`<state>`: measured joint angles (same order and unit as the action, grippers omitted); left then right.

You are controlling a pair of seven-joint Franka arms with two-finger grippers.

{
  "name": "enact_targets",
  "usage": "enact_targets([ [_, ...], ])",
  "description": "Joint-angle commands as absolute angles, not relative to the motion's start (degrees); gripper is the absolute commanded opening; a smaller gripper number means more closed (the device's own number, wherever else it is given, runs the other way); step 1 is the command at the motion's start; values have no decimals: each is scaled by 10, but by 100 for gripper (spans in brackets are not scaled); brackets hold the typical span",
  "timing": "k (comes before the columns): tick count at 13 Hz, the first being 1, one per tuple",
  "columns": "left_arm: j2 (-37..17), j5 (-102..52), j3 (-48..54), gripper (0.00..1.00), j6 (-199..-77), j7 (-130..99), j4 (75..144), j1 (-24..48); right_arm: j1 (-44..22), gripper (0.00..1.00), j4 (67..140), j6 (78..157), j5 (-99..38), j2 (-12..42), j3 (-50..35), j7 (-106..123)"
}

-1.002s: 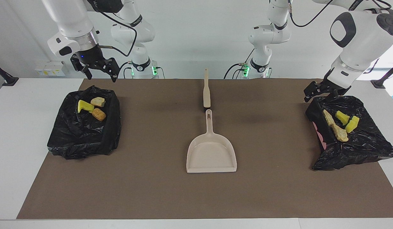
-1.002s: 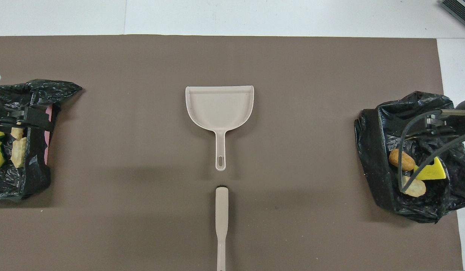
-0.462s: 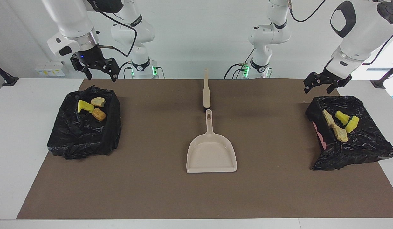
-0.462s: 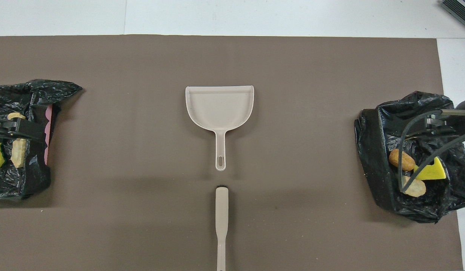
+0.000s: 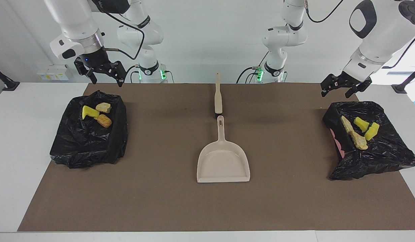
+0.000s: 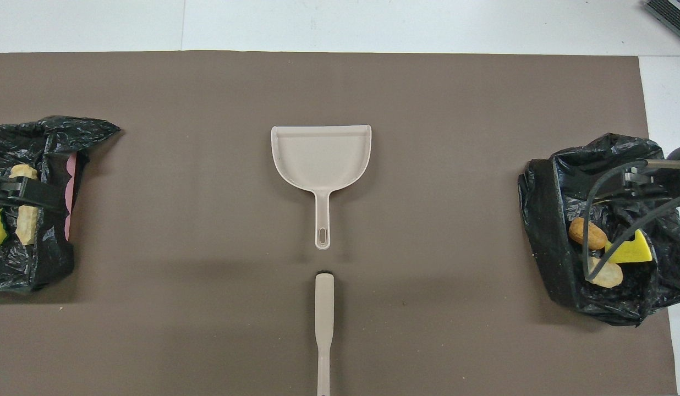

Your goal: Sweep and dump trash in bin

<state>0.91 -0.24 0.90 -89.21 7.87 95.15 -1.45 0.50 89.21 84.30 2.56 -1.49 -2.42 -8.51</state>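
You have two black-lined bins: the bin (image 5: 368, 139) at the mat's left-arm edge seems to hold four trash pieces (image 5: 357, 134), the bin (image 5: 90, 129) at the right-arm edge three (image 5: 98, 114). Above each bin's robot-side rim hangs its own gripper, left gripper (image 5: 338, 90) and right gripper (image 5: 106, 78), jaws spread, gripping nothing.

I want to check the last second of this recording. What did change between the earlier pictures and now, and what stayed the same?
The left gripper shifted a little above the bin at its end of the table and still hangs open above it, empty. Nothing was taken or released. The right gripper stayed open over the other bin. The trash in both bins, the dustpan and the brush did not move.
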Motion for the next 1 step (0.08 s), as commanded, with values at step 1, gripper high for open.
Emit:
enact_targets([
  [1, 18, 3, 7, 100, -882, 85, 948, -8, 14, 100, 905, 846, 24, -27, -27, -73],
])
